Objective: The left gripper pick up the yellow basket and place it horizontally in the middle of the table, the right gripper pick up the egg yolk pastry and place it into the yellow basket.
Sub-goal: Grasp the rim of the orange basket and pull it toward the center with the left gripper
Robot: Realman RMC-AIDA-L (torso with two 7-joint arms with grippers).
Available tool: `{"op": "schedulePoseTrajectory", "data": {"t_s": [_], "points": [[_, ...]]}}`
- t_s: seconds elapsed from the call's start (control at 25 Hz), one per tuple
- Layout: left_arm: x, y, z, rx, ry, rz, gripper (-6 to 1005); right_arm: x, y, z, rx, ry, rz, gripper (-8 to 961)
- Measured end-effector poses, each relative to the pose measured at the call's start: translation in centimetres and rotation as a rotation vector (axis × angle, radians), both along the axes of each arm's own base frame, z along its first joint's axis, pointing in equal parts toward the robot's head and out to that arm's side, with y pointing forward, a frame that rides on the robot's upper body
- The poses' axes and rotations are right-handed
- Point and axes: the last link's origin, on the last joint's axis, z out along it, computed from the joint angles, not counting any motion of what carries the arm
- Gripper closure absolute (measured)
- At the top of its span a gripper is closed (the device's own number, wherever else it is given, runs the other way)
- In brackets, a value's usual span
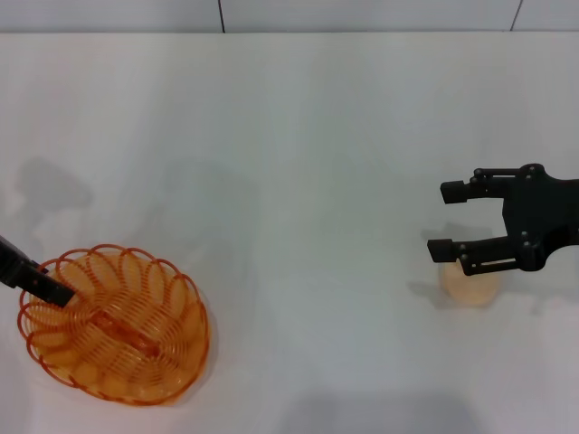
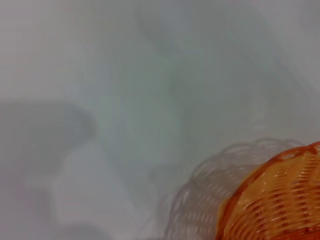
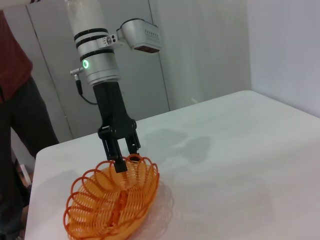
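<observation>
The oval orange-yellow wire basket (image 1: pixel 116 324) sits at the white surface's (image 1: pixel 298 181) near-left, the left hand (image 3: pixel 123 159) part open at its rim – lifting it to the middle comes next; the right hand (image 1: pixel 445 219) hangs open over the small pale round pastry (image 1: pixel 469 285)

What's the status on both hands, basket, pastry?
Left hand at the yellow basket rim, basket at table's left. Right hand open, over the egg yolk pastry, not gripping. Nothing in the way.
</observation>
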Motion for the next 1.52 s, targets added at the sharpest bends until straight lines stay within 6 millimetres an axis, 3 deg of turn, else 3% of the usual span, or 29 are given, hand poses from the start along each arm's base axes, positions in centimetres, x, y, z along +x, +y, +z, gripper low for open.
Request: {"op": "schedulePoseTrajectory", "data": {"t_s": [0.84,0.96,1.52], "points": [[-0.3,-0.1,-1.5,-0.022,0.003,0.01,383,0.3,-0.1,-0.2,-0.003,0.002,-0.002,145],[-0.3,-0.1,-1.6,-0.026,0.001,0.013,571,0.3,-0.2,-0.1,-0.003,0.003,-0.002,145],[-0.4,0.1,-1.6,-0.012,0.008,0.004,733,0.3,-0.1,0.0,0.0,0.005,0.0,146]]}}
